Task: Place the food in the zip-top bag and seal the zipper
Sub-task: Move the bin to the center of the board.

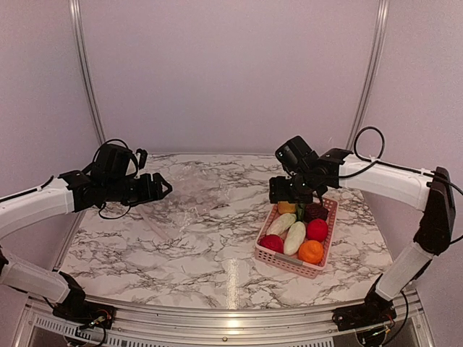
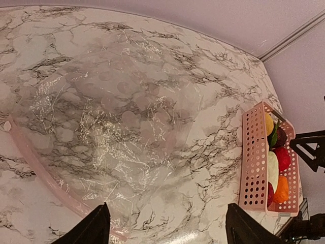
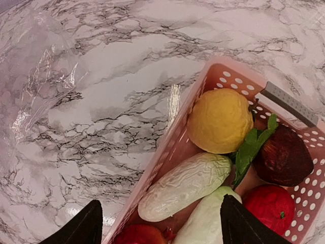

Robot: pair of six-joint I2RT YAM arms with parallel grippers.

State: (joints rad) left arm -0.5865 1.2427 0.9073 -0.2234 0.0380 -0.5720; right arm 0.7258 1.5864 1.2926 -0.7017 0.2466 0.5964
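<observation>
White vegetable [image 3: 185, 185] lies under the spread, empty right gripper [image 3: 160, 223]: descend across its width, clear of basket [image 3: 223, 75] wall; left gripper [image 2: 167, 229] hangs spread above bag [image 2: 117, 127].

The table [image 1: 181, 260] is white marble-look, with grey and black veins running all over it. The zip-top bag [image 2: 117, 137] is see-through, with faint pinkish round dots and shiny white crinkle glints, and the zipper [image 2: 35, 165] along its edge reads pale pink. The basket [image 2: 251, 168] is salmon pink, dotted with rows of little round holes, with a grey tag [image 3: 289, 103] on one end. Inside it: a yellow round one [image 3: 219, 120], a dark maroon one [image 3: 284, 155], a bright red one [image 3: 271, 206], an orange one [image 1: 310, 251], creamy white oblong ones [image 3: 185, 185] with faint ribbing, and a green leaf [image 3: 249, 147]. The left arm [image 1: 36, 202] and right arm [image 1: 391, 181] are white with black wrists. The walls [image 1: 231, 72] are pale lilac-grey.
</observation>
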